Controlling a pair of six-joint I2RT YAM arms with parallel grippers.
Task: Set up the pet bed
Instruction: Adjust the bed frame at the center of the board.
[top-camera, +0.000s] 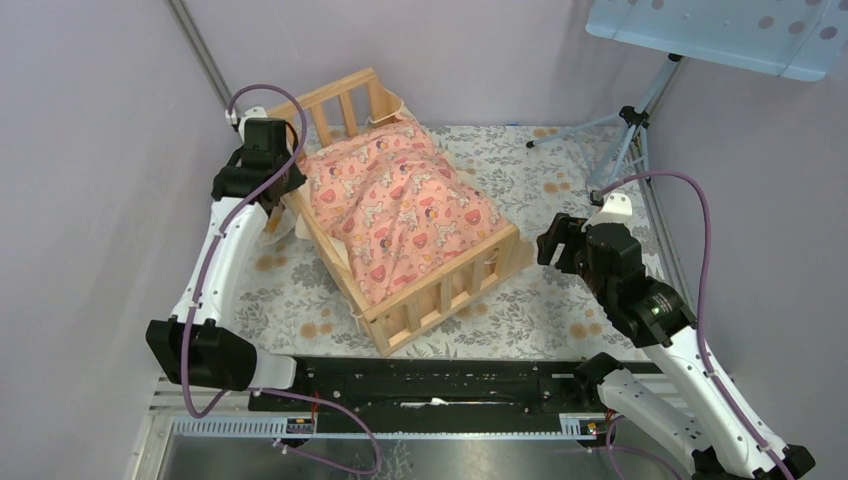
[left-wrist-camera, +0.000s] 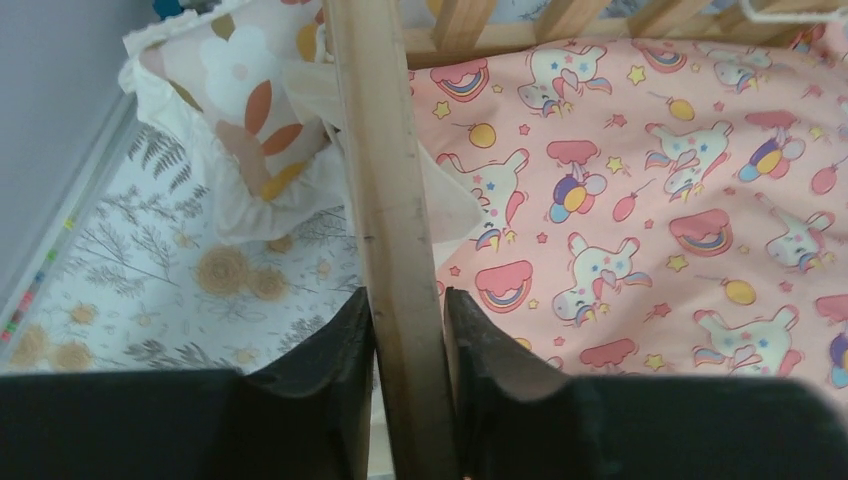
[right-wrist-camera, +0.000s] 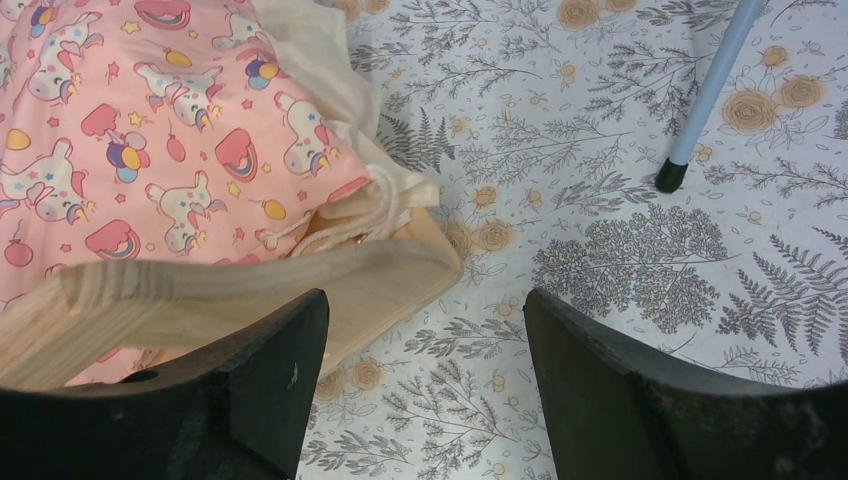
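A wooden pet bed (top-camera: 443, 273), probably light yet stiff, holding a soft pink cushion (top-camera: 400, 200), sits diagonally mid-surface (top-camera: 560, 190), its slim side rail, a sound rigid handhold, pinched by the left claw (left-wrist-camera: 408, 300) while the right claw (right-wrist-camera: 425, 305) hovers spread beside a foot corner.

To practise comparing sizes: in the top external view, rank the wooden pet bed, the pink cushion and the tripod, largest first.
1. wooden pet bed
2. pink unicorn cushion
3. tripod, clearly smallest as seen
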